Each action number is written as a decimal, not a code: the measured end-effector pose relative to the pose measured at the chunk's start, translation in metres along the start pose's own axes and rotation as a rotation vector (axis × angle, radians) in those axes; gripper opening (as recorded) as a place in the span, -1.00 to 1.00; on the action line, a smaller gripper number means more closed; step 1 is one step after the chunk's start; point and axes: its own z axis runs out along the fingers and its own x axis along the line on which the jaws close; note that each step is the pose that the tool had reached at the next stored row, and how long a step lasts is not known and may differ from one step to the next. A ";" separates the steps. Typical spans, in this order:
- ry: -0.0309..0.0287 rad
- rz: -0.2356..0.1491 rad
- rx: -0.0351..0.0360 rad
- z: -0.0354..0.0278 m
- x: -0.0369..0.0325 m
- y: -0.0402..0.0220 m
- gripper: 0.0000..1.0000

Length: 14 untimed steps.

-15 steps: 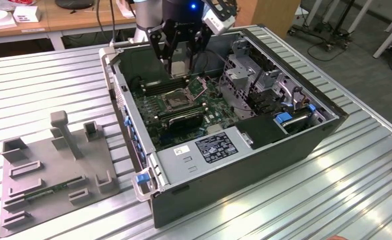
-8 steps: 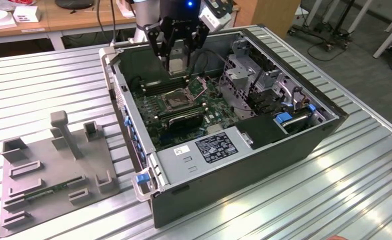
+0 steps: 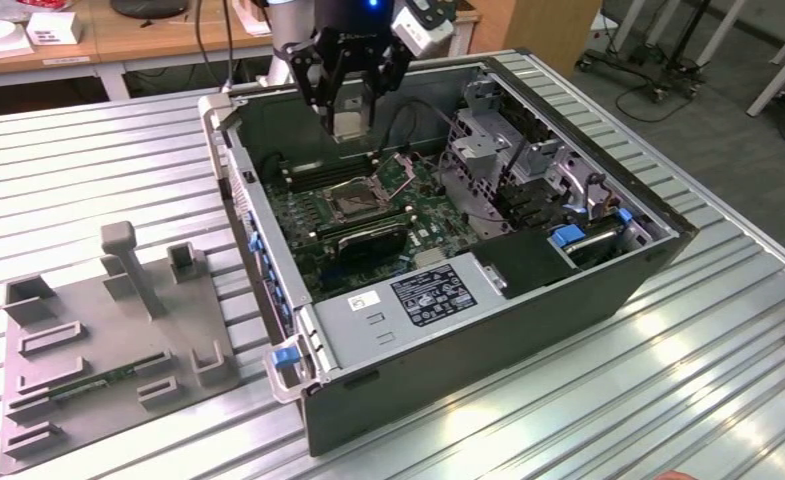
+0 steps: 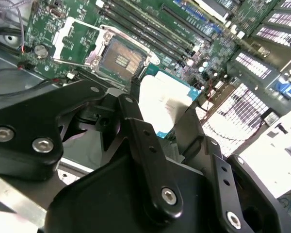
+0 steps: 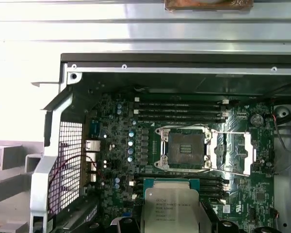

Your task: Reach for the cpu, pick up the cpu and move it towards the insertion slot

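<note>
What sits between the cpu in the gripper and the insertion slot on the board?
In the first wrist view, long black memory slots lie between the cpu and the insertion slot; the gripper holds the cpu above the board.

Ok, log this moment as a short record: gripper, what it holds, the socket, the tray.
gripper: shut on the cpu, above the open computer case
cpu: clamped between the fingers, metal top showing in both wrist views
insertion slot: open and empty, its silver frame swung aside on the motherboard
cpu against slot: apart, not yet seated
grey tray: on the slatted table, at the exterior view's left
</note>
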 end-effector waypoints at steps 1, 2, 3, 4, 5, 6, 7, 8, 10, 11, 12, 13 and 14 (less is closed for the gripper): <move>0.0000 0.000 0.0000 0.0002 0.0000 0.0018 0.06; 0.0001 0.000 0.0001 0.0003 -0.0001 0.0037 0.06; 0.0001 0.000 0.0001 0.0005 -0.0001 0.0055 0.06; 0.0001 0.000 0.0000 0.0006 -0.0001 0.0072 0.06; 0.0001 0.000 0.0001 0.0007 -0.0002 0.0086 0.06; 0.0001 0.000 0.0001 0.0008 -0.0002 0.0095 0.06; 0.0001 0.000 0.0000 0.0009 -0.0002 0.0101 0.06; 0.0001 0.000 0.0001 0.0008 -0.0003 0.0104 0.06; 0.0001 0.000 0.0000 0.0008 -0.0002 0.0104 0.06; 0.0000 0.000 -0.0001 0.0009 -0.0002 0.0105 0.06; 0.0001 0.000 0.0000 0.0009 -0.0004 0.0106 0.06; 0.0001 0.000 0.0000 0.0009 -0.0009 0.0107 0.06; 0.0001 0.000 0.0000 0.0010 -0.0016 0.0108 0.06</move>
